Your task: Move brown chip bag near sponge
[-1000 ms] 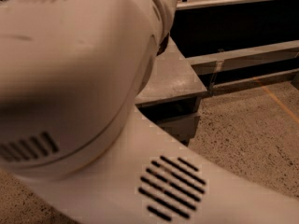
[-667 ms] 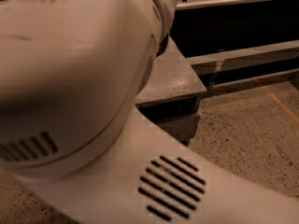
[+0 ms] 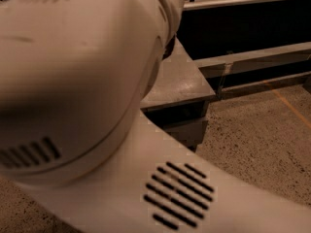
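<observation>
The robot's arm casing fills most of our view, a broad cream shell very close to the camera, running from the upper left down across the bottom edge. We see a patch of dark vent slots on its lower part and a second row of slots at the left. Past the casing, one corner of a grey table shows, standing on a speckled floor crossed by a thin orange line. Behind it runs a dark recess with pale grey rails. The gripper is out of our sight, somewhere beyond the casing, so we cannot tell its state. The brown chip bag and the sponge are likewise hidden from us; we cannot tell where they lie
</observation>
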Robot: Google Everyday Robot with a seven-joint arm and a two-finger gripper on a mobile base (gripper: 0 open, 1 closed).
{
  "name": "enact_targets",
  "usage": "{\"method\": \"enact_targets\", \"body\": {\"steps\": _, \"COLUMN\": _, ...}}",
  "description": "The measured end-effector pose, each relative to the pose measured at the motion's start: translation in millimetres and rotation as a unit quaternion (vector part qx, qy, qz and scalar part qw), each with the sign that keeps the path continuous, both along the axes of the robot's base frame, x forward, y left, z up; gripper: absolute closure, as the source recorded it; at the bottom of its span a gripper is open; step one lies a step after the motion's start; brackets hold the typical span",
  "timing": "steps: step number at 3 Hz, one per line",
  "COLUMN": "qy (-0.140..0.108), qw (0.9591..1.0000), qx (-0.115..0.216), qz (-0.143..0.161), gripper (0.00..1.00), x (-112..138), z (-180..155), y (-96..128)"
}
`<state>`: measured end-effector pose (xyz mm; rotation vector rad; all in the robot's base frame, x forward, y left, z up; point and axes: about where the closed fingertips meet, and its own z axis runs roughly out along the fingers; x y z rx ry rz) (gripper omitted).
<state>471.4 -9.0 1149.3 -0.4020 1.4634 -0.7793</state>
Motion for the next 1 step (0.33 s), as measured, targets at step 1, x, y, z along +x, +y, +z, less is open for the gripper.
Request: {"method": "enact_targets", "body": {"steps": 1, "qy": 0.000, "qw": 1.0000, "qx": 0.000, "qz": 0.000, "gripper": 0.54, "x": 0.0, "z": 0.0, "y": 0.0}}
